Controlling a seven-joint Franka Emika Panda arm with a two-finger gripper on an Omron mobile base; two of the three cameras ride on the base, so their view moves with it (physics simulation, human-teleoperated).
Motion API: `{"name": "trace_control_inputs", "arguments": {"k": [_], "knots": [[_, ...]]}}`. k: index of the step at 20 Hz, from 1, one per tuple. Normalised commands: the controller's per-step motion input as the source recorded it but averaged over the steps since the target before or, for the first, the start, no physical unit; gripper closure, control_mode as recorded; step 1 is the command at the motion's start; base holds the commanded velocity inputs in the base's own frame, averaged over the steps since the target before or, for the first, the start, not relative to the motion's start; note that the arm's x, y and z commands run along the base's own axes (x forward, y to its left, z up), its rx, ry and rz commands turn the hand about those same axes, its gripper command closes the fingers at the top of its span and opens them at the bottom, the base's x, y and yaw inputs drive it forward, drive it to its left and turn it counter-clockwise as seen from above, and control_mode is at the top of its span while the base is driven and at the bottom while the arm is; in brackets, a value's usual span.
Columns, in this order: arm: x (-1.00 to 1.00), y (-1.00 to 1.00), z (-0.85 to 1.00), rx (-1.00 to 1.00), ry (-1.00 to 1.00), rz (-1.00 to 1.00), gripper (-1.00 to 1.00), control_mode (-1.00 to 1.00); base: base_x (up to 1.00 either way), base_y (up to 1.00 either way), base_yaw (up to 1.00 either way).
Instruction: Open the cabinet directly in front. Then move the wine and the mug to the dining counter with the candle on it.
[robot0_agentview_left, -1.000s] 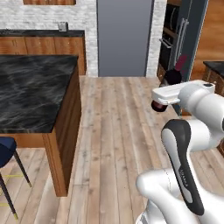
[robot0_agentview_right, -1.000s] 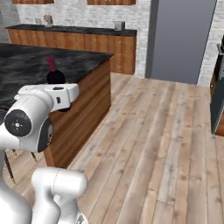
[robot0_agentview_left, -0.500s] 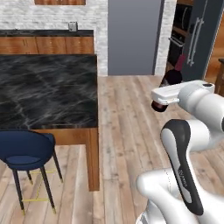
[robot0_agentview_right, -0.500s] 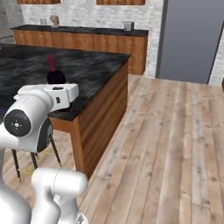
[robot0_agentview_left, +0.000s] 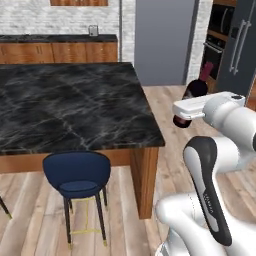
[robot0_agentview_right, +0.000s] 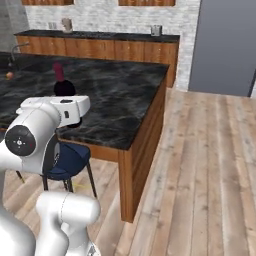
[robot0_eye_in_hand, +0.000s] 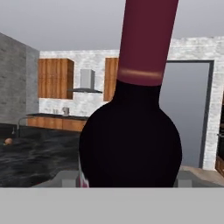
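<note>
— So, where is the wine bottle (robot0_agentview_left: 196, 88) right now?

— Held upright in the gripper (robot0_agentview_left: 183, 120), off the floor and beside the dining counter (robot0_agentview_left: 75, 105). From the left base camera its dark shoulders and red foil neck rise just behind the white hand, past the counter's near right corner. From the right base camera the bottle (robot0_agentview_right: 63, 85) stands up behind the hand, against the black marble top (robot0_agentview_right: 120, 95).

— And the claw, is it apart or closed?

— Clamped on the wine bottle. In the hand view the bottle (robot0_eye_in_hand: 131, 135) sits right against the camera, upright, its lower body at the bottom where the finger tips are; a sliver of its label peeks out at the lower left.

— Anything near the counter?

— A blue stool (robot0_agentview_left: 76, 176) with dark legs is tucked at its near edge, under the overhang. Beyond the island, a second black counter (robot0_agentview_right: 100, 36) runs along the white brick wall with a small cup-like item (robot0_agentview_right: 156, 30) on it. A grey fridge door (robot0_agentview_right: 227, 45) stands to the right of that.
</note>
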Motion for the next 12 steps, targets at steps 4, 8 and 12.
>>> {"name": "trace_control_inputs", "arguments": {"k": [4, 8, 12], "knots": [[0.0, 0.0, 0.0, 0.0, 0.0, 0.0, 1.0, 1.0, -0.19, 1.0, -0.02], [0.0, 0.0, 0.0, 0.0, 0.0, 0.0, 1.0, 1.0, -0.14, 1.0, -0.04], [0.0, 0.0, 0.0, 0.0, 0.0, 0.0, 1.0, 1.0, -0.21, 1.0, -0.08]]}}
